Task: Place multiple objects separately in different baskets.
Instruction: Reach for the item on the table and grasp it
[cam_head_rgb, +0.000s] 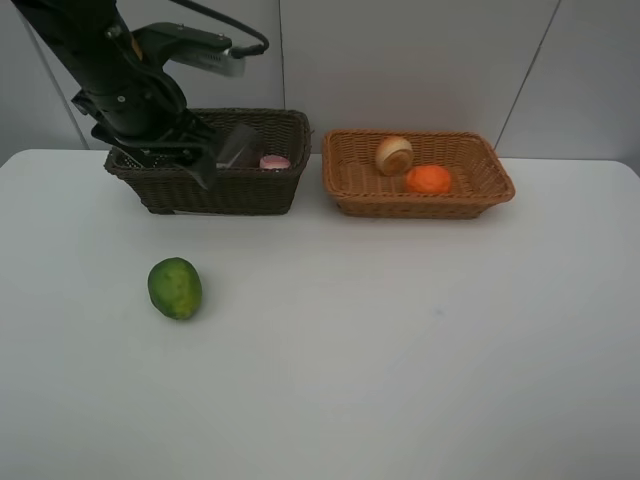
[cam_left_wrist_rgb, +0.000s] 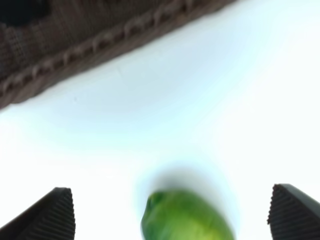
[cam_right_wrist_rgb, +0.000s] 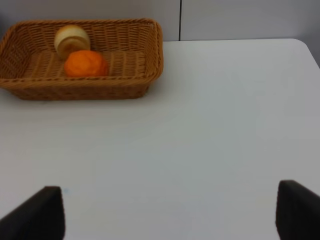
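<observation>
A green fruit (cam_head_rgb: 175, 288) lies on the white table in front of the dark brown basket (cam_head_rgb: 225, 190). That basket holds a pink bottle (cam_head_rgb: 275, 162) and a greyish translucent cup (cam_head_rgb: 238, 145). The pump bottle is hidden. My left gripper (cam_head_rgb: 180, 160) hangs over the dark basket's front left. In the left wrist view it is open (cam_left_wrist_rgb: 171, 191), with the green fruit (cam_left_wrist_rgb: 187, 217) between its fingers and the basket wall (cam_left_wrist_rgb: 75, 35) beyond. The light tan basket (cam_head_rgb: 420, 208) holds an orange (cam_head_rgb: 428, 179) and a pale round fruit (cam_head_rgb: 394, 155). My right gripper (cam_right_wrist_rgb: 170, 190) is open and empty.
The white table (cam_head_rgb: 400, 340) runs wide in front of both baskets. A grey panelled wall stands just behind them. The right wrist view shows the tan basket (cam_right_wrist_rgb: 75, 90) with the orange (cam_right_wrist_rgb: 86, 64) far ahead, and the table's right edge.
</observation>
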